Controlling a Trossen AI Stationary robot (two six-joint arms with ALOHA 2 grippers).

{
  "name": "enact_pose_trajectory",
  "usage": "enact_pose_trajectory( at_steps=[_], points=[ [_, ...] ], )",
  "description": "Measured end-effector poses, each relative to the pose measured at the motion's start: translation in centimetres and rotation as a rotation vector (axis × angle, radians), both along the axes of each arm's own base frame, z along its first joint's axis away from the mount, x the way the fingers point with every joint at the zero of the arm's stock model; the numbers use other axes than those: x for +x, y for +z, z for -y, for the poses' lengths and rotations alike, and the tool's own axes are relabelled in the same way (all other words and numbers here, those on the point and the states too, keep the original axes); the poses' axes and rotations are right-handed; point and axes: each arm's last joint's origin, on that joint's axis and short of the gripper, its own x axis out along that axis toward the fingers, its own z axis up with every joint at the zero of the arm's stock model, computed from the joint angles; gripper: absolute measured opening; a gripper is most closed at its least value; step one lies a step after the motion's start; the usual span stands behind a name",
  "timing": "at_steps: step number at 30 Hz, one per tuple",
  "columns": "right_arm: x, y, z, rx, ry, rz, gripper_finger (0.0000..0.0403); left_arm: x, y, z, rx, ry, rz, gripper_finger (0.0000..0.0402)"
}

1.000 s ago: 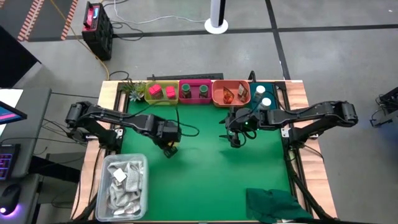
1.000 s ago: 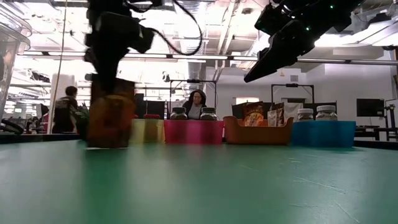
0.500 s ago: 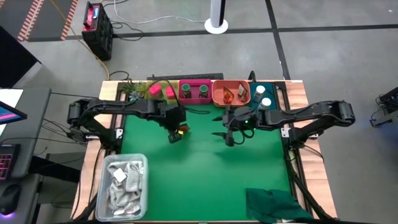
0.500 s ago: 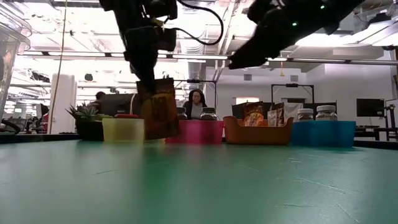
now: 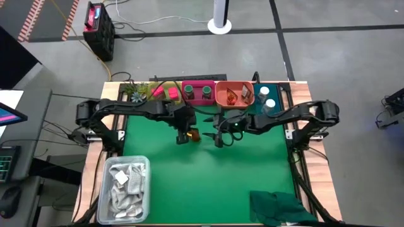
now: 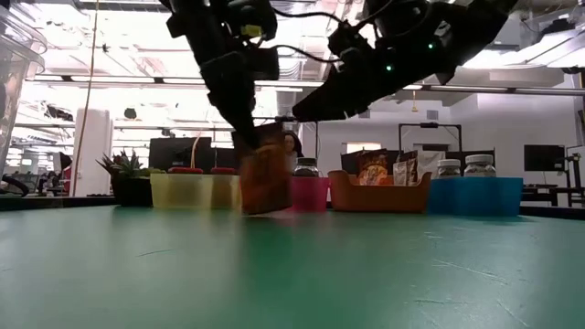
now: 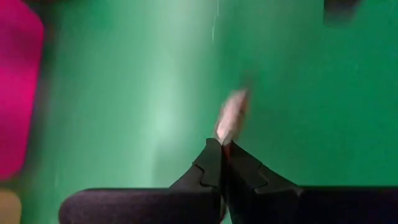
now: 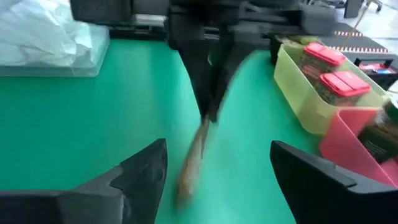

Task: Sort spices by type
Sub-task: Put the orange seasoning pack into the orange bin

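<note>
My left gripper (image 5: 184, 136) is over the middle of the green table, shut on an orange-brown clear packet (image 6: 265, 174) that also shows in the high view (image 5: 193, 133). My right gripper (image 5: 219, 139) is open just to the packet's right, its fingers pointing toward the packet (image 8: 191, 160) without touching it. Along the far edge, two pink-lidded jars stand in the yellow tray. Two dark green jars (image 5: 197, 92) stand in the pink tray, two packets (image 5: 237, 94) in the orange tray, and two white-capped jars (image 5: 267, 97) in the teal tray. My left gripper pinches the packet's top edge (image 7: 225, 138) between its two fingers, coming from above and pointing down. The packet hangs upright below the fingers. Its lower edge (image 6: 265, 210) is low over the table; whether it touches, I cannot tell.
A clear tub of white packets (image 5: 126, 185) sits at the near left corner. A dark green cloth (image 5: 278, 208) lies at the near right. A small plant (image 5: 134, 92) stands left of the yellow tray (image 5: 151, 101). Bare green mat stretches between the grippers and the near edge.
My left gripper has carried the packet from left of centre toward the right and the far edge. My right gripper has moved left toward the packet, still open.
</note>
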Motion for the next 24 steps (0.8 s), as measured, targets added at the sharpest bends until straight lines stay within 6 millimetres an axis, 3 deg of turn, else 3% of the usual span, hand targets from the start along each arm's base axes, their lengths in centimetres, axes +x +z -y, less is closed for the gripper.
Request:
enact_pose_trajectory(
  at_steps=[14, 24],
  points=[
    [0.7, -0.2, 0.1, -0.009, 0.002, 0.04, 0.0226, 1.1, 0.8, -0.2, 0.073, -0.067, 0.133, 0.0],
    [0.6, -0.4, 0.5, -0.008, -0.01, 0.019, 0.0086, 1.5, 1.1, -0.2, 0.083, -0.067, 0.178, 0.0]
  ],
)
